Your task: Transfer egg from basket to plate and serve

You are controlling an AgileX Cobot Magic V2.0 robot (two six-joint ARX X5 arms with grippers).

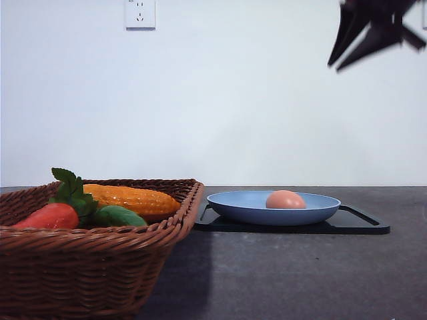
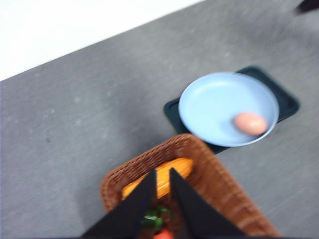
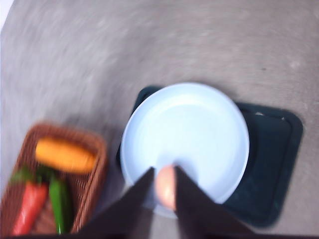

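Egg (image 1: 285, 199) lies on the plate (image 1: 240, 208), out of the basket (image 1: 100, 267); serving remains. Right gripper (image 1: 363, 41) hangs high above, open and empty; left gripper (image 2: 162, 181) slightly parted, empty.

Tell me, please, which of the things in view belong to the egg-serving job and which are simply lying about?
Part of the job:
- egg, lying on the plate
- plate, light blue, resting on the tray
- basket, woven wicker

Just lying about:
- corn cob, in the basket
- red vegetable, in the basket
- green vegetable, in the basket
- black tray
- wall socket

Front camera low, near tabletop, facing wall. Both wrist cameras high, looking down; all share basket (image 1: 93, 260) and plate (image 1: 273, 208).
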